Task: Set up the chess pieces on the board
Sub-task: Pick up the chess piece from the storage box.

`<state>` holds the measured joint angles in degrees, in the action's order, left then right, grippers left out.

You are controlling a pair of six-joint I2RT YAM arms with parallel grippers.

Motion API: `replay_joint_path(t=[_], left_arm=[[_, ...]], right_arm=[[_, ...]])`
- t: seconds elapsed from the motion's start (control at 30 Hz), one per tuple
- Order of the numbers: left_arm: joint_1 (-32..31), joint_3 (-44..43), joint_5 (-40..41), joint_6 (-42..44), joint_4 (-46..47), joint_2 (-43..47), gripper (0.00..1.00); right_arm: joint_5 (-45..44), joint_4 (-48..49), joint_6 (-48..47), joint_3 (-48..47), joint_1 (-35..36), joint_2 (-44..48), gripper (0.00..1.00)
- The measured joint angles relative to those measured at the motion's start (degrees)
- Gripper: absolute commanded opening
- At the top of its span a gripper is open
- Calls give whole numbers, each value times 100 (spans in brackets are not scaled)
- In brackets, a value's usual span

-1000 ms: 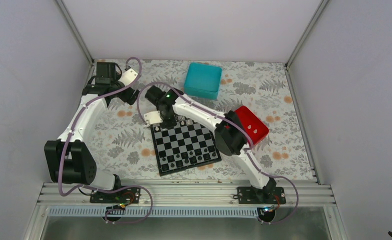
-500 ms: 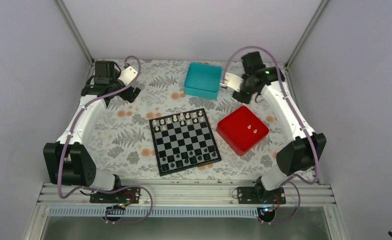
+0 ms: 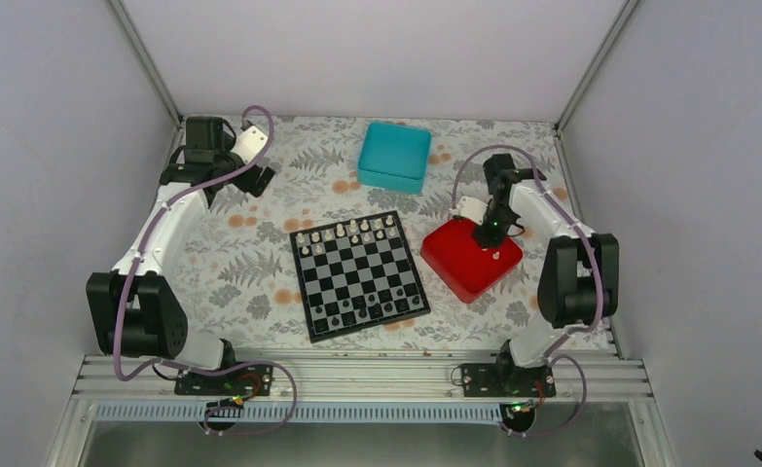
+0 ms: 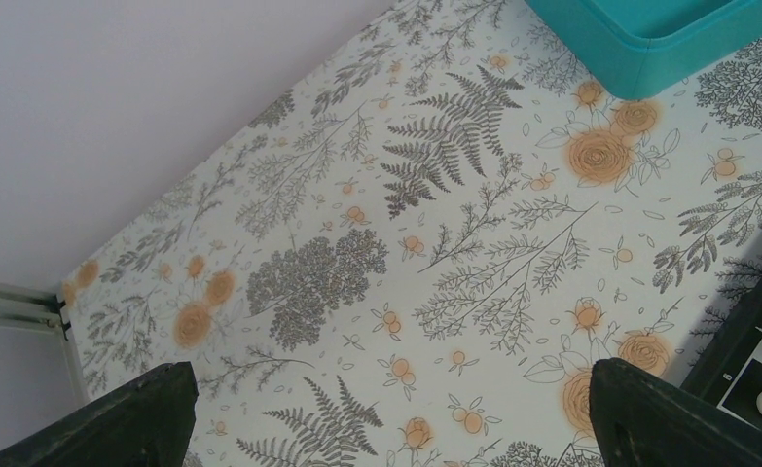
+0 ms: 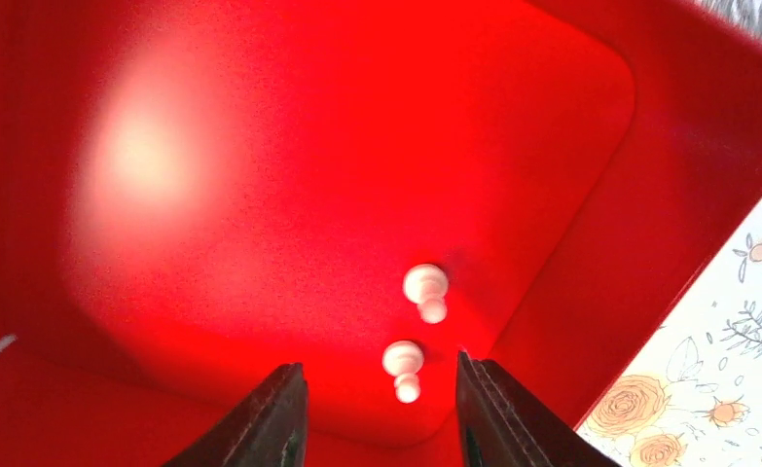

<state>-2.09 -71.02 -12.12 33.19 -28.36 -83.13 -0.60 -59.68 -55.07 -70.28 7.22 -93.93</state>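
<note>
On the floral cloth [image 3: 260, 263], the board [image 3: 360, 275] holds white pieces [image 3: 347, 231] along its far edge; two more pieces [image 5: 425, 287] lie in the red tray [image 3: 454, 263] under the right gripper [image 5: 377, 384], jaws parted and empty; left gripper [image 4: 386, 375] gapes idle.

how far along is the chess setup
Done: white pieces stand along the board's far edge, dark ones along its near edge. In hand: the right gripper hangs over the red tray, jaws open. Left: two pieces lie in that tray, not yet placed.
</note>
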Motion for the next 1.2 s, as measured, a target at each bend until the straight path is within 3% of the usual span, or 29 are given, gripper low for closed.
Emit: replay_joint_path(t=[0.6,0.9,1.2], left_arm=[[0,2,0,-90,42,2,100],[0,0,-4,-87,39,2,100],[0,2,-28,-87,39,2,100]], right_arm=[[-216,739,4,13,-365,-1167,41],[-157,710,22,13,-505,-1228,29],[-153,612,15,-4,-544,-1228,9]])
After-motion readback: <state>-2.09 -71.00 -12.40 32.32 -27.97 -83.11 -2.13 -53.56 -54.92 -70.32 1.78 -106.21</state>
